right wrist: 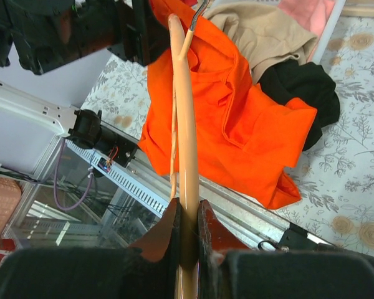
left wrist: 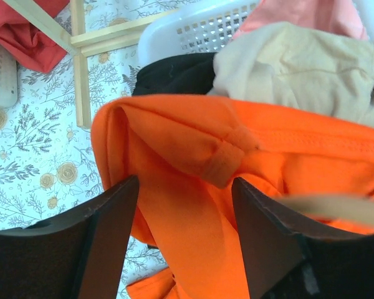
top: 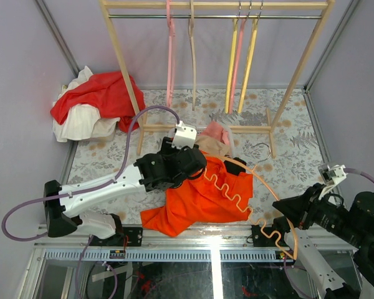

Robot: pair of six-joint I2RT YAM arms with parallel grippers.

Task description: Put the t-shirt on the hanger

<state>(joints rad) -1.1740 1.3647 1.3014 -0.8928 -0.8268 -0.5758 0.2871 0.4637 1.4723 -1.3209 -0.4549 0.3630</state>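
We clamp the right pincer [right wrist: 187, 218] on the hanger [right wrist: 186, 124], aimed ahead at the t-shirt [right wrist: 237, 124], whose collar lies inside the parted left pincer [left wrist: 186, 187], ready to pinch for threading.

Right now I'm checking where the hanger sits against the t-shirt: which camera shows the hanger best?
Top external: it shows the whole hanger, hook, curved arm and wavy bar, reaching over the t-shirt. Right wrist sees it edge-on, clamped in the right gripper. Left wrist shows only a blurred pale strip, possibly it.

Left claw [left wrist: 184, 185] spread, right claw [right wrist: 188, 209] clamped
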